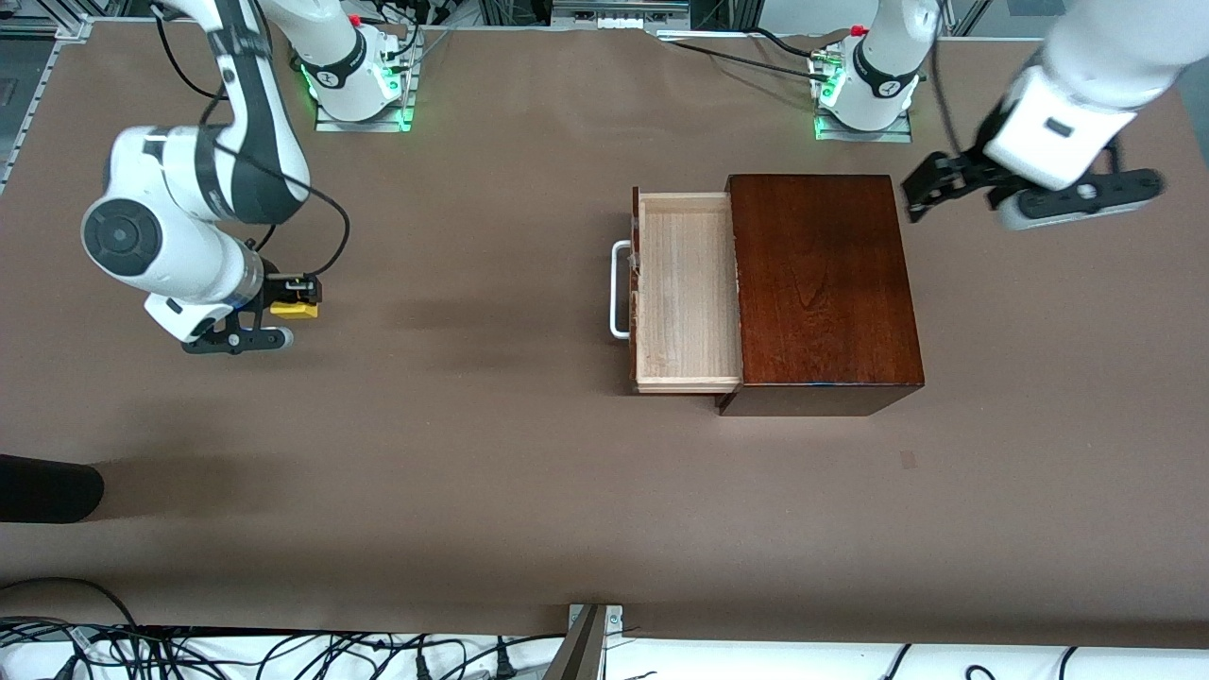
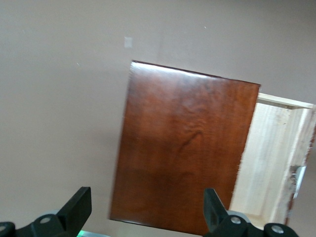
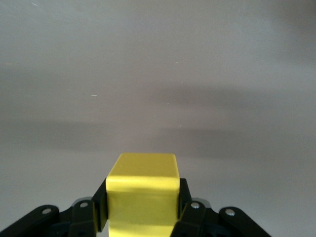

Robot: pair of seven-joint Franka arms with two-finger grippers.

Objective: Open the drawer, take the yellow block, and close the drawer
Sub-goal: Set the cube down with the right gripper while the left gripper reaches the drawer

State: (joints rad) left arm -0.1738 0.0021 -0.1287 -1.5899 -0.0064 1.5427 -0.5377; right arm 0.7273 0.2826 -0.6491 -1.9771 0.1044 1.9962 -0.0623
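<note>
The drawer (image 1: 685,293) stands pulled out of the dark mahogany box (image 1: 822,283), its pale wood tray empty, its white handle (image 1: 619,288) toward the right arm's end. My right gripper (image 1: 300,300) is shut on the yellow block (image 1: 293,308) over bare table at the right arm's end; in the right wrist view the block (image 3: 143,195) sits between the fingers. My left gripper (image 1: 930,189) is open and empty in the air beside the box at the left arm's end. The left wrist view shows the box top (image 2: 182,148) and the tray (image 2: 269,158).
The brown table (image 1: 472,453) spreads around the box. A dark object (image 1: 47,488) lies at the table edge at the right arm's end. Cables run along the edge nearest the camera.
</note>
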